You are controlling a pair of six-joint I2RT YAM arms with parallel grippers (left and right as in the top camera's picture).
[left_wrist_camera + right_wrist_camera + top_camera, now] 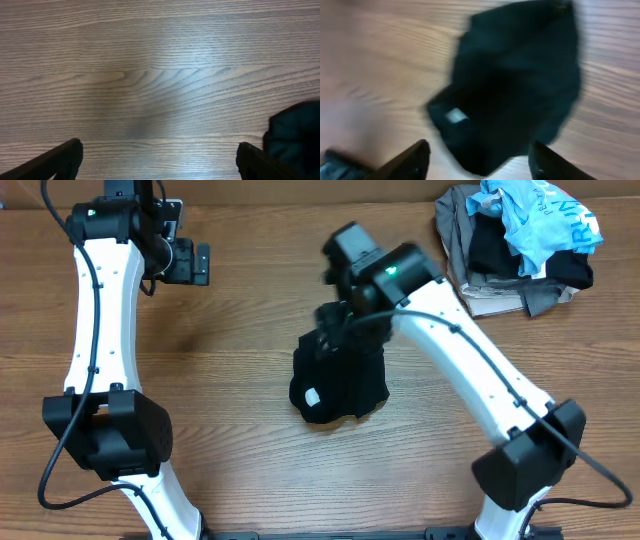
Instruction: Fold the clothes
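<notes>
Wooden table (pixel 250 330) — T-shirt (pixel 340 385) bunched mid-table; only overhead shows the heap (pixel 515 245).

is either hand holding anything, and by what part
Nothing is held: both are open, the left hand over the table, the right hand above the black T-shirt.

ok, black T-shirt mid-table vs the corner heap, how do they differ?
The black T-shirt is one garment, bunched mid-table; the heap is several, piled at the far right corner. The T-shirt is all black with a white patch; the heap mixes grey, black, light blue. Both crumpled, unfolded.
</notes>
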